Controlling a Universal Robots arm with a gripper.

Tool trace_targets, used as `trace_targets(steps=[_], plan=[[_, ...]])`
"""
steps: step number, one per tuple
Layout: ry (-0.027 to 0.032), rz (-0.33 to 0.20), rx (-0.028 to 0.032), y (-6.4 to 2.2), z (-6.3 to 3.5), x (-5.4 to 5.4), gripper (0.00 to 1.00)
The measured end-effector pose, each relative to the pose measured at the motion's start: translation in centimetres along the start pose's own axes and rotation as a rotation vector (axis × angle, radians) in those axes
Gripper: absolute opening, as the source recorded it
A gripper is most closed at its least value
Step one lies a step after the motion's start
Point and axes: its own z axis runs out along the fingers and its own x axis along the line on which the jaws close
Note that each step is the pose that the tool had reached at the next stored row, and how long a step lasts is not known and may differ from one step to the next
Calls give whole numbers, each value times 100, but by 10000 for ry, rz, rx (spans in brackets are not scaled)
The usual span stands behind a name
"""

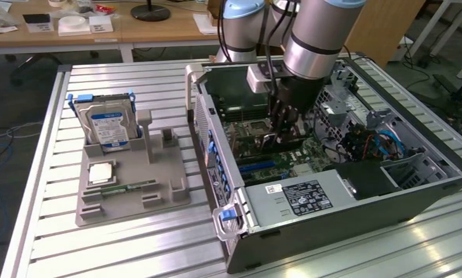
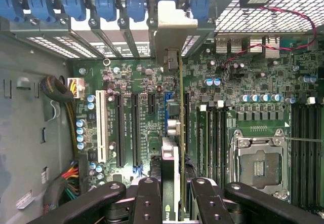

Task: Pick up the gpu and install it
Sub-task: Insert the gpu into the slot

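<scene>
One arm, one card. Wrist view, nearest first: the gripper (image 2: 174, 186) has its black fingers (image 2: 148, 198) on either side of the gpu (image 2: 180, 117), jaws closed on the card, so it is held. The card shows edge-on as a thin line.

It stands upright over the motherboard (image 2: 243, 82), parallel to the expansion slots (image 2: 121, 133), between them and the CPU socket (image 2: 258, 163). I can't tell whether its lower edge is seated in a slot or just above one.

Further out, its silvery end bracket (image 2: 171, 29) sits at the case's rear wall, in the row of blue slot clips (image 2: 106, 6). The memory slots (image 2: 304, 143) lie on both sides of the socket.

Exterior view, front to back:
- A slotted aluminium table (image 1: 138, 249) runs across the lower frame.
- The PC case (image 1: 346, 226) lies on its side at lower right, open face up. A blue latch (image 1: 229, 215) is at its near corner, and a white-labelled metal box (image 1: 304, 197) sits just inside.
- Left of centre, a grey fixture tray (image 1: 119, 205) holds a narrow green memory stick (image 1: 128, 187) lying flat and a CPU chip (image 1: 101, 172) beside it.
- Behind those, a silver hard drive (image 1: 107, 124) with a blue label stands upright.
- The arm (image 1: 316, 40) hangs from the top edge into the case, gripper over the board mid-case — well apart from the tray.
- Wooden desks (image 1: 153, 32) run along the upper left, furthest back.
</scene>
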Motion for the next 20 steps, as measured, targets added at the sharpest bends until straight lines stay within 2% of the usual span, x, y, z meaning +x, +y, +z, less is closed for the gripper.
trace_targets(steps=[20], plan=[[-8,16,-1,85,50,6,27]])
